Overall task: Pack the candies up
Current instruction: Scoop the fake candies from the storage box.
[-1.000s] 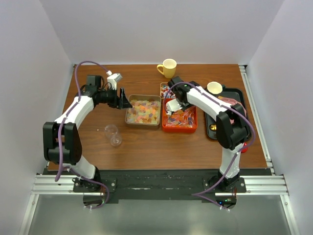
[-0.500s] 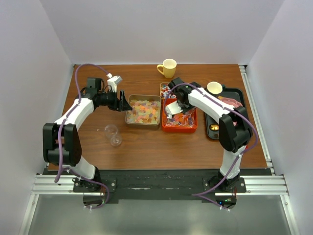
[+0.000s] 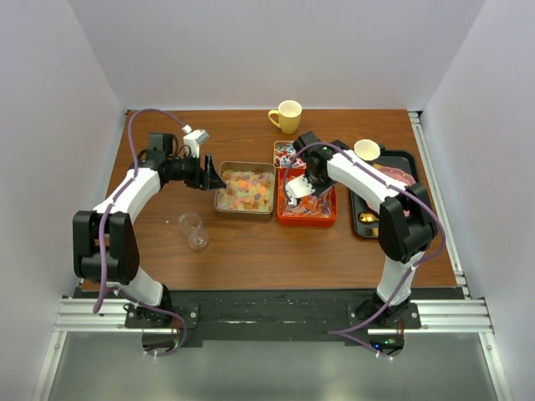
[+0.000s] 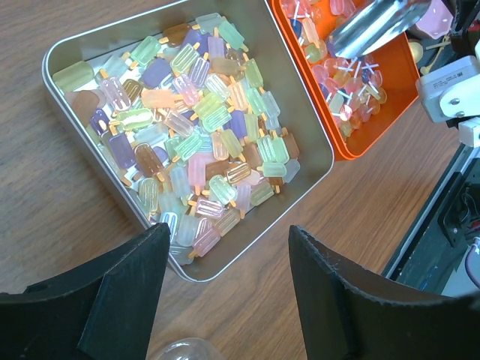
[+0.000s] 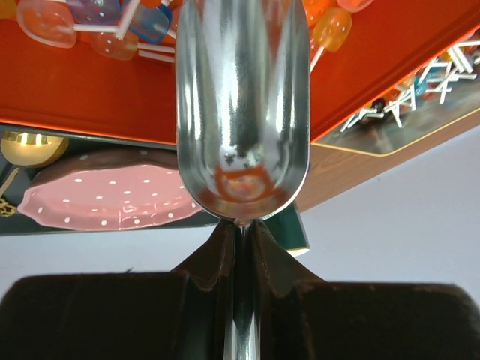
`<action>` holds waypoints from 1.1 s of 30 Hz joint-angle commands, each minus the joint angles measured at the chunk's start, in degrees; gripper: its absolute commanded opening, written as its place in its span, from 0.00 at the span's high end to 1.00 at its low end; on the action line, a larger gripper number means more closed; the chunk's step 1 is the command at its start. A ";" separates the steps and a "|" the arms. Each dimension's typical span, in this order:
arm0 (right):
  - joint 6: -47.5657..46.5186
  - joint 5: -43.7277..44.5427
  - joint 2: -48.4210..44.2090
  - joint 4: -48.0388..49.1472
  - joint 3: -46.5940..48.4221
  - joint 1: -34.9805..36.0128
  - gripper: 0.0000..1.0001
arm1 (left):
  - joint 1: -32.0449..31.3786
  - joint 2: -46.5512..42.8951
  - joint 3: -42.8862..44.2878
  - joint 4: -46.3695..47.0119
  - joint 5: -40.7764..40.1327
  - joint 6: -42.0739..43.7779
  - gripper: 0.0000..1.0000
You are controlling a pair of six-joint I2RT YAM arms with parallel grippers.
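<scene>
Candies lie heaped in the steel tin and orange tray; they look light, slick and loose, better scooped than pinched. Right gripper clamps the seemingly empty scoop by its handle. Left gripper hangs wide apart, holding nothing.

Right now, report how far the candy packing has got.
Done: nothing visibly packed; the clear plastic jar lies on the table, apparently empty. In hand: the right gripper is shut on a shiny metal scoop, looking empty, over the orange tray. Remaining: every heap, including the pastel candies; the left gripper is open.
</scene>
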 commanded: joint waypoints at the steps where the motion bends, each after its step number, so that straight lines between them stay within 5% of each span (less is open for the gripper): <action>1: -3.60 -5.94 1.23 -3.58 -0.64 -0.16 1.00 | 0.33 -1.99 0.02 3.07 1.24 -0.56 0.31; 33: 11.68 -13.13 10.98 -6.74 6.30 6.52 1.00 | 0.94 -0.85 0.02 3.34 1.59 -1.09 0.31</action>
